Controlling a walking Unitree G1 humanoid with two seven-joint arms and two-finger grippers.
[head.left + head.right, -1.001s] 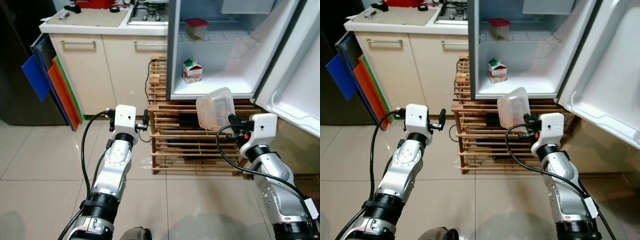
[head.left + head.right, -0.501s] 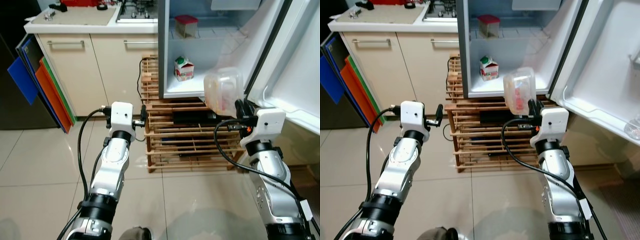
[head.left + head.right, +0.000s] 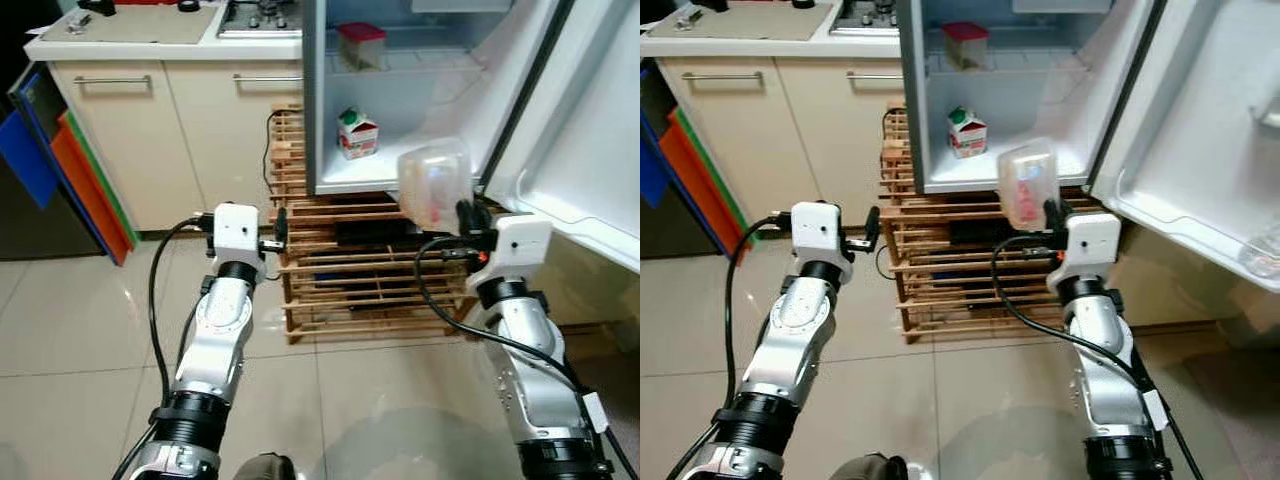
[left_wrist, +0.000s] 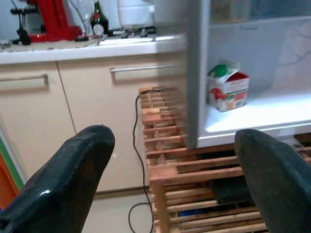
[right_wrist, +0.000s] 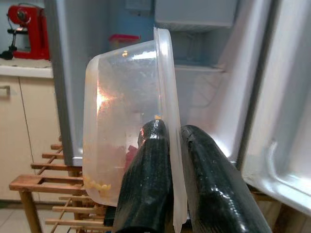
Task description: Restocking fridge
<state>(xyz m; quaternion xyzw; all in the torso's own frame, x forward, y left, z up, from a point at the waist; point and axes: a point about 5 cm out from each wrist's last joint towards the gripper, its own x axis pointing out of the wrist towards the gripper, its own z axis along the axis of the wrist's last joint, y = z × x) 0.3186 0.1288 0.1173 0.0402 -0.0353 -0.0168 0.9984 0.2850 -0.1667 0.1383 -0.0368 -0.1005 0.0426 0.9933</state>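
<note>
Left eye view: milk carton [image 3: 358, 133] on fridge shelf [image 3: 370, 172]; right gripper [image 5: 169, 145] pinches plastic container [image 3: 432, 186] rim; left gripper [image 4: 170, 170] wide open, empty.

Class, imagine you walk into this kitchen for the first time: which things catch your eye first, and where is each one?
The right gripper holds a clear plastic container tipped on its side, pinched at the rim, in front of the open fridge. Inside, a small carton stands on the lower shelf and a red-lidded box on the shelf above. The left gripper is open, at the wooden rack under the fridge.
</note>
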